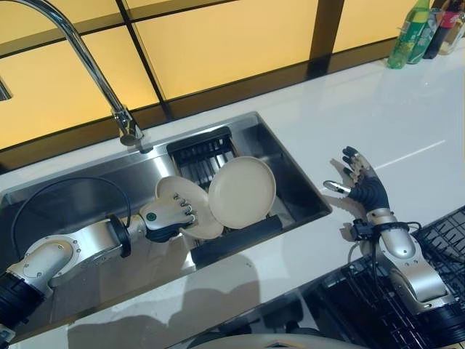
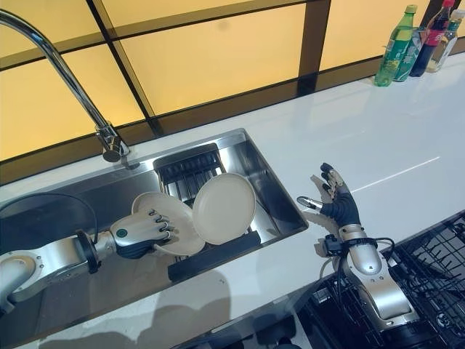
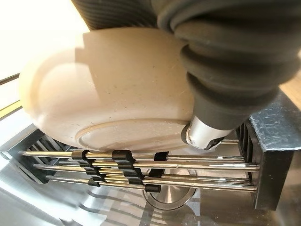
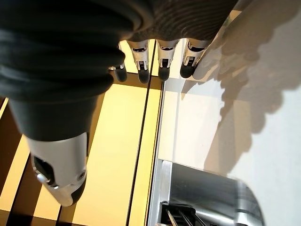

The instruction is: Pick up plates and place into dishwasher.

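In a steel sink (image 1: 87,200) set into a white counter (image 1: 407,123), the robot's left hand (image 1: 168,217) reaches in from the left and curls its fingers over the rim of a cream plate (image 1: 182,196); the left wrist view shows the plate's underside (image 3: 117,103) just past the thumb, so the hand has hold of it; the plate stands tilted on a black rack with metal bars (image 1: 207,156) at the right end of the sink; a 2nd cream plate (image 1: 242,192) leans just beside it on the right, overlapping the 1st, its face turned up toward the camera; whether the 2 plates touch cannot be told.

The right hand (image 2: 336,202) hovers above the counter to the right of the sink, well apart from both plates, fingers straight and spread, holding nothing; its wrist view shows the fingertips (image 4: 163,70) pointing toward the yellow panelled wall (image 2: 218,51).

A curved tap (image 1: 80,58) rises behind the sink; bottles (image 2: 410,40) stand at the counter's far right corner; the dark wire basket of a dishwasher (image 1: 436,247) shows below the counter edge at lower right, under the right arm.
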Motion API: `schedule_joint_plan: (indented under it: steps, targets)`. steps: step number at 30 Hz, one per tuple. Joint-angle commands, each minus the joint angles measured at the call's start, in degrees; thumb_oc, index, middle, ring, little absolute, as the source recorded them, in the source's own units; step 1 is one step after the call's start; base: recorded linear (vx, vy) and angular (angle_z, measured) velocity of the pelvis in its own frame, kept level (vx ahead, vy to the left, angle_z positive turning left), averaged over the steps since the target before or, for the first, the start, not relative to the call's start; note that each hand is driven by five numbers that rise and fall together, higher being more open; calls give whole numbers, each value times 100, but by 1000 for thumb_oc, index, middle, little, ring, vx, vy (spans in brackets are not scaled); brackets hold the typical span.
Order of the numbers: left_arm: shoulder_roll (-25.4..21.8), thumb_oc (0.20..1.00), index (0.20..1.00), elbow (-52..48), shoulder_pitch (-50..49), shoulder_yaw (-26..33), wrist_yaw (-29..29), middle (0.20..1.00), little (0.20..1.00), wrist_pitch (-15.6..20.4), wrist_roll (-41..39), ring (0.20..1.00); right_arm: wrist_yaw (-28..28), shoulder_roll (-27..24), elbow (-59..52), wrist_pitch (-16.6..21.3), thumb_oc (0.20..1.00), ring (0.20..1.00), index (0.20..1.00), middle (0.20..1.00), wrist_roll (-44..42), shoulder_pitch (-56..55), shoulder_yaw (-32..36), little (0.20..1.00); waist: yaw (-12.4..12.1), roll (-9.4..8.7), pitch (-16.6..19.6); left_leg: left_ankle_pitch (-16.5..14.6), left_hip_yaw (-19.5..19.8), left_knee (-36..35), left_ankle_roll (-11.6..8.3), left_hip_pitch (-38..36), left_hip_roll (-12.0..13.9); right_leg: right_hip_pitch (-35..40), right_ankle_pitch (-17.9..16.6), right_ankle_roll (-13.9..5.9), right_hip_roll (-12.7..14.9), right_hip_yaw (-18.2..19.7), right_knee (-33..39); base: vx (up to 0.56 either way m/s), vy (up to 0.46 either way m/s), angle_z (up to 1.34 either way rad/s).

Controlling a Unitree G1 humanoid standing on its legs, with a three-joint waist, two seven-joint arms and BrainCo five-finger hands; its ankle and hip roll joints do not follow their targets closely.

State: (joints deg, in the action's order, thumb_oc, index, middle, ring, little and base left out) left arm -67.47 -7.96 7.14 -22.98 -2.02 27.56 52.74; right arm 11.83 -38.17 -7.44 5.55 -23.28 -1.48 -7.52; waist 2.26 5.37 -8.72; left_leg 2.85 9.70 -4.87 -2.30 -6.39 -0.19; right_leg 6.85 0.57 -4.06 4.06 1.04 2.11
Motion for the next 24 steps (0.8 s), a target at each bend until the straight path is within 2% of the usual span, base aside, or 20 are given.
schedule_joint_plan:
  steps: [1, 5, 7, 11, 15, 18, 24]
  targets:
    - [-318, 200, 200, 439, -60, 581, 240, 200, 200, -39, -46, 200, 69, -246, -310, 343, 1000, 1000, 1000, 1000, -178, 297, 7, 1000, -168, -226, 391, -193, -170, 336, 194, 287, -186, -429, 34, -365, 156, -43, -611, 0, 0, 0]
    - [-512, 200, 200, 416, -42, 752, 505, 200, 200, 273, -29, 200, 48, -289, -335, 328, 1000, 1000, 1000, 1000, -229, 309, 25, 1000, -182, -205, 413, -187, -173, 336, 181, 297, -183, -424, 46, -356, 168, -73, -612, 0, 0, 0]
    - [-684, 200, 200, 323, 3, 807, 929, 200, 200, 459, -147, 200, 59, -348, -344, 308, 1000, 1000, 1000, 1000, -277, 358, 10, 1000, -194, -177, 423, -187, -168, 351, 169, 307, -182, -420, 51, -350, 178, -94, -614, 0, 0, 0]
    - [-966, 200, 200, 171, 261, 848, 1465, 200, 200, 474, -534, 200, 141, -432, -354, 255, 1000, 1000, 1000, 1000, -367, 473, -67, 1000, -229, -148, 437, -192, -156, 377, 159, 323, -191, -420, 63, -341, 192, -142, -628, -20, -17, 4]
    - [-1067, 200, 200, 36, 503, 846, 1798, 200, 200, 260, -909, 200, 136, -454, -399, 258, 1000, 1000, 1000, 1000, -423, 456, -40, 1000, -254, -134, 457, -195, -142, 402, 148, 345, -185, -403, 77, -324, 197, -198, -621, -22, -32, 8]
    - [-1076, 200, 200, 58, 522, 961, 1821, 200, 200, 206, -995, 200, 127, -446, -414, 261, 1000, 1000, 1000, 1000, -426, 458, -9, 1000, -285, -125, 476, -194, -113, 405, 136, 351, -191, -391, 94, -307, 191, -232, -618, -26, -18, 6]
    - [-1097, 200, 200, 13, 431, 1322, 1424, 200, 200, 161, -881, 200, 121, -417, -423, 244, 1000, 1000, 1000, 1000, -379, 466, 18, 1000, -370, -123, 527, -184, -50, 411, 114, 377, -202, -362, 124, -267, 173, -302, -596, -23, -5, 9]
